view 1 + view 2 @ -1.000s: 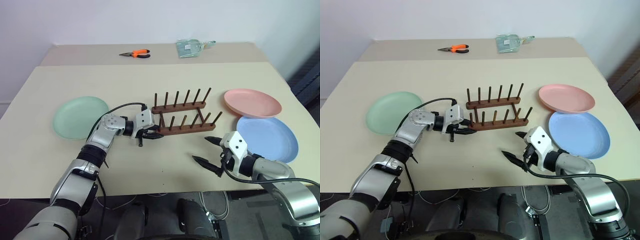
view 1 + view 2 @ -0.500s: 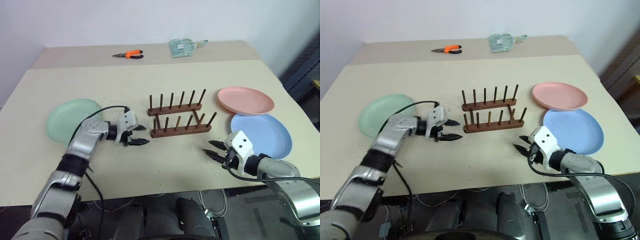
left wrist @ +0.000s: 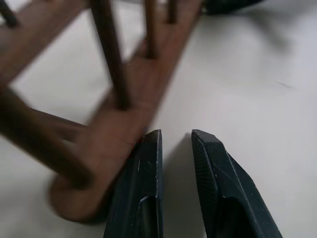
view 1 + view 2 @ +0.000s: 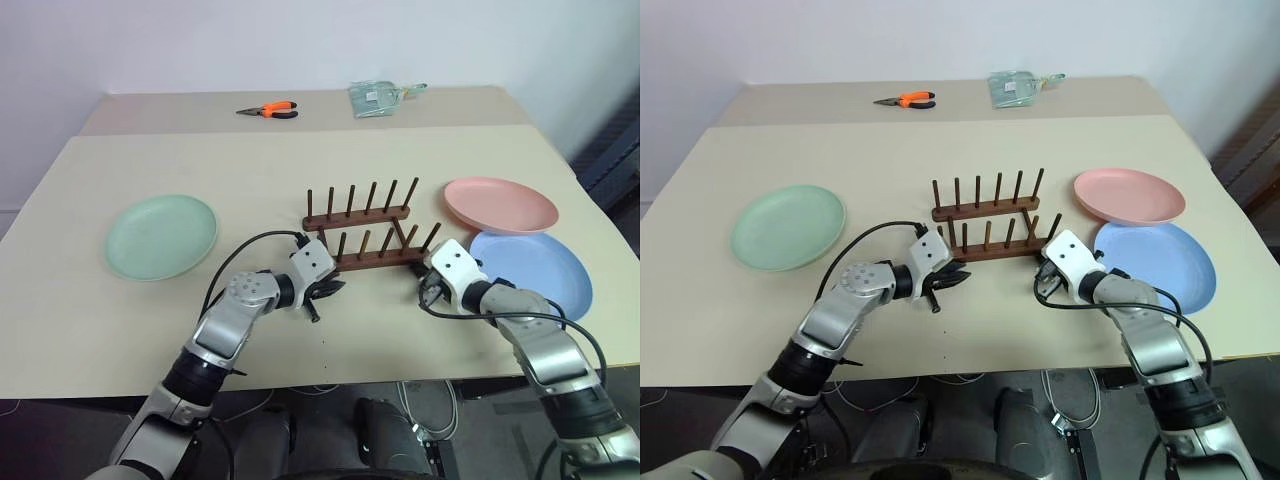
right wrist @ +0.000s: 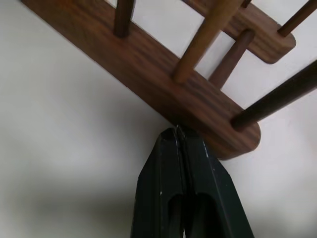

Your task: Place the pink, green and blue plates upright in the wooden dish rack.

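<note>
While both arms meet at centre frame on the beige table (image 4: 300,160), left gripper (image 3: 174,141) slightly parted beside the wooden dish rack (image 4: 365,240), right gripper (image 5: 179,136) pressed together touching its rail end, green plate (image 4: 162,236) left, pink plate (image 4: 500,204) and blue plate (image 4: 535,272) right, orange pliers (image 4: 268,109) top, white wall (image 4: 300,40) behind.

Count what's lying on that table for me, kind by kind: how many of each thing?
Plates: 3, pink, green, blue
Rack: 1
Pliers: 1
Clear dustpan at the far edge: 1
Total: 6
</note>
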Robot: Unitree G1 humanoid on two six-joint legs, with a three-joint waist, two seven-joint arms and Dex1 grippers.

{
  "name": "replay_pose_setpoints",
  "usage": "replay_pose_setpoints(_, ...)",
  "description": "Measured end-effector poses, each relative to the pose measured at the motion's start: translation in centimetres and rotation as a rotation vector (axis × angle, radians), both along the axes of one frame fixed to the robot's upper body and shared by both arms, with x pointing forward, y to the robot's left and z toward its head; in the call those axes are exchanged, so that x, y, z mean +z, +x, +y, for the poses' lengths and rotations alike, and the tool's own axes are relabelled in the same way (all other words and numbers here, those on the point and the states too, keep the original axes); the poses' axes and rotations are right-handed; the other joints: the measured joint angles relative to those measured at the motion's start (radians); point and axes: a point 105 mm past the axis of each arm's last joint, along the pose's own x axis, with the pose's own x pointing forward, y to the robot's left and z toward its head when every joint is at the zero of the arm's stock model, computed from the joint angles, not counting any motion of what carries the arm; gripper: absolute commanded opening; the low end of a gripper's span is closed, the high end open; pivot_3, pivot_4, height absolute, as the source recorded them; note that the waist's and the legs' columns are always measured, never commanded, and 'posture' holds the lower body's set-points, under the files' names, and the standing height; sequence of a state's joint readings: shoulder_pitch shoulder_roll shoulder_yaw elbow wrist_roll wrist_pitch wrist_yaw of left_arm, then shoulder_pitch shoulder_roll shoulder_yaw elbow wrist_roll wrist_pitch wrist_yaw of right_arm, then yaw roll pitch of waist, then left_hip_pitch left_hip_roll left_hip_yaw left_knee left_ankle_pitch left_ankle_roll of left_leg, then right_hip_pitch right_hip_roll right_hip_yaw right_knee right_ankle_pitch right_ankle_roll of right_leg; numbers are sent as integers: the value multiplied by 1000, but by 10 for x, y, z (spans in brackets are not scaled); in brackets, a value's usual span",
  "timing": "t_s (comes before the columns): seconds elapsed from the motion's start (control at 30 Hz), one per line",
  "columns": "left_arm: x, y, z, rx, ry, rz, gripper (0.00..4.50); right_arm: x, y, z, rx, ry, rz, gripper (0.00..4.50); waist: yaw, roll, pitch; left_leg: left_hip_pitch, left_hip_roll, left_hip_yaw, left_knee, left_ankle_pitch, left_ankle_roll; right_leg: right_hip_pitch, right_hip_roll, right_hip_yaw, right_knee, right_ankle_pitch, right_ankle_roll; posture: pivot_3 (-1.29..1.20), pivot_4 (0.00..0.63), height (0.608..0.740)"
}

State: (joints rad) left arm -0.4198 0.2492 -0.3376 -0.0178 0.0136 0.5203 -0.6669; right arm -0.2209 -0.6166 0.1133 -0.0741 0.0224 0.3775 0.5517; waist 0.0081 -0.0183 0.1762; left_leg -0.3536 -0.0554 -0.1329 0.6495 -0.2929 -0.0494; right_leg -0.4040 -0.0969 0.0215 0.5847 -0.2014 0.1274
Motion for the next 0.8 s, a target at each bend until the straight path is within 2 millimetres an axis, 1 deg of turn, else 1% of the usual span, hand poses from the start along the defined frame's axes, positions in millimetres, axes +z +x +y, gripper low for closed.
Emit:
replay_pose_setpoints(0.17,2,21,4,104,-1,-23,954,1,20,2,-12,-19,-40,0,-4,0,-2,1,0,0,1,0,-1,0,0,0,1,0,0,0,150,740)
replay_pose_setpoints(0.3,4,31,11,156,1,-39,954,2,28,3,-11,-22,-56,0,-10,2,-3,1,0,0,0,0,-1,0,0,0,1,1,0,0,150,740)
replay_pose_setpoints(0.4,5,33,13,168,2,-47,921,5,24,1,37,-37,-38,772,-17,3,-4,0,0,0,0,0,-1,0,0,0,1,1,0,0,150,740)
replay_pose_setpoints(0.47,6,34,14,178,3,-53,921,16,14,-11,77,-72,-31,1752,-17,3,-4,-1,0,0,0,0,-1,0,0,0,1,1,0,0,150,740)
replay_pose_setpoints(0.5,6,34,15,183,4,-53,921,24,9,-19,83,-83,-36,2283,-18,3,-3,-1,-1,0,0,0,-1,-1,0,0,0,0,0,0,150,740)
replay_pose_setpoints(0.53,6,34,18,191,8,-56,921,36,4,-27,92,-101,-53,2692,-18,3,-3,-1,-1,0,0,0,-1,-1,0,0,0,0,1,0,150,740)
replay_pose_setpoints(0.6,6,33,24,194,12,-57,921,65,-1,-45,84,-144,-113,3610,-24,4,-4,0,0,1,-1,0,-1,-1,0,0,0,0,1,0,150,740)
replay_pose_setpoints(0.67,6,24,27,150,7,-51,921,90,-7,-69,57,-241,-145,3610,-25,4,-4,0,0,1,-2,0,-1,-1,0,0,0,0,1,0,150,740)
replay_pose_setpoints(0.73,5,14,28,100,3,-42,921,109,-8,-92,20,-352,-181,3610,-23,4,-4,-1,0,1,-2,0,-1,-1,0,0,0,0,1,0,150,740)
replay_pose_setpoints(0.77,5,9,24,65,-9,-34,921,111,-7,-99,8,-390,-188,3610,-22,4,-4,-1,0,1,-2,0,-1,-1,0,0,-1,0,1,0,150,740)
replay_pose_setpoints(0.8,5,2,19,22,-27,-26,921,109,-4,-106,-2,-418,-189,3610,-21,4,-4,-1,0,2,-1,0,-1,-1,0,0,-1,-1,-1,0,150,740)
